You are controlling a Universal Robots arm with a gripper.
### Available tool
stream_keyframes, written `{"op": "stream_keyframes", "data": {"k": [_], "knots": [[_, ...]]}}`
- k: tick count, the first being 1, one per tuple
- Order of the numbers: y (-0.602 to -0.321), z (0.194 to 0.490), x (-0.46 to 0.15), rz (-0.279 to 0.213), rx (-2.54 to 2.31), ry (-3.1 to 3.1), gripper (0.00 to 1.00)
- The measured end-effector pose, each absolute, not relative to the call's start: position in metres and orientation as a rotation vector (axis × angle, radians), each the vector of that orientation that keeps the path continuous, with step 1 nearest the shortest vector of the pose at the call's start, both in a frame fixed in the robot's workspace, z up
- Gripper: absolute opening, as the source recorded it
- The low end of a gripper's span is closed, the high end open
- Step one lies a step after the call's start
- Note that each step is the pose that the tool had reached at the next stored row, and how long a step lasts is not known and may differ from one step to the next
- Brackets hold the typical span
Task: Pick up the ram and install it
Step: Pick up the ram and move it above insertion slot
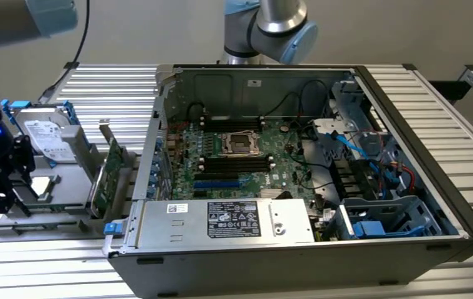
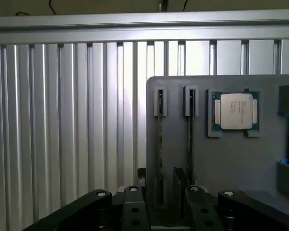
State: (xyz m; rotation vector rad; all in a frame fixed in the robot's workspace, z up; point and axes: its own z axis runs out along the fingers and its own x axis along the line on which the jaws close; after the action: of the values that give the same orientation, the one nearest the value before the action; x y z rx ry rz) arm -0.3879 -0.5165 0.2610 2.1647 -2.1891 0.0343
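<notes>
The tool (image 2: 160, 185) hangs open, its fingertips seemingly either side of the ram (image 2: 160, 139), which stands edge-on in a slot of the grey tray (image 2: 231, 163), ungripped. A second stick (image 2: 189, 139) and a CPU (image 2: 236, 111) sit beside it. The motherboard (image 1: 236, 149) lies well apart; pickup and installation both remain undone.

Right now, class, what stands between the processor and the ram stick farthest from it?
A second ram stick, standing on edge; the wrist view shows it.
</notes>
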Motion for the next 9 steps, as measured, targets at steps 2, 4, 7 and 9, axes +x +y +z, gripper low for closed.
{"op": "stream_keyframes", "data": {"k": [2,4,7,9], "knots": [[-0.517,0.257,-0.388,0.034,2.165,-2.189,0.36],[-0.517,0.254,-0.388,0.034,2.166,-2.188,0.36],[-0.518,0.248,-0.388,0.034,2.166,-2.188,0.36],[-0.518,0.245,-0.388,0.034,2.167,-2.187,0.36]]}}
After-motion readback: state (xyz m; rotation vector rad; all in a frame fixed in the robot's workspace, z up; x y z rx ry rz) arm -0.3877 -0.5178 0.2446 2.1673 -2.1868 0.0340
